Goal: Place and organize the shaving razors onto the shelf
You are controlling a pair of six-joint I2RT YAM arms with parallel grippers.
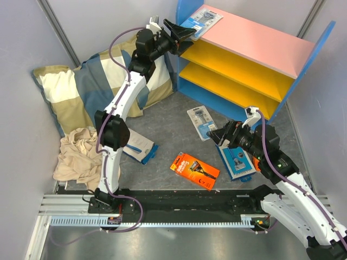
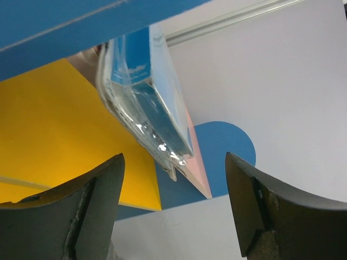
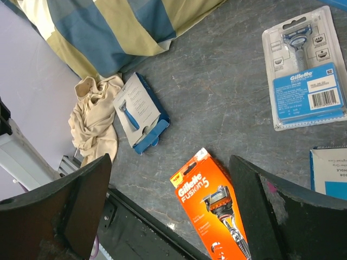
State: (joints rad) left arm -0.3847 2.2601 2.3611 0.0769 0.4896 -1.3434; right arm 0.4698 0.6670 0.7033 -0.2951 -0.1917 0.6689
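One blister razor pack [image 1: 201,20] lies on the left end of the shelf's pink top board [image 1: 255,43]. My left gripper [image 1: 181,33] is open just left of it. In the left wrist view the pack's corner [image 2: 146,103] hangs ahead of the spread fingers [image 2: 103,189], untouched. My right gripper [image 1: 221,135] hovers open above the floor with nothing held. Below it lie an orange razor box [image 3: 214,206], a blister pack [image 3: 306,70] and a blue-and-white box [image 3: 140,111]. Another blue box [image 1: 237,161] sits partly under the right arm.
A checked pillow [image 1: 97,86] and a crumpled beige cloth [image 1: 78,157] fill the left side. The two yellow shelf boards [image 1: 233,67] hold nothing. Grey walls close in on both sides. The black base rail [image 1: 184,200] runs along the near edge.
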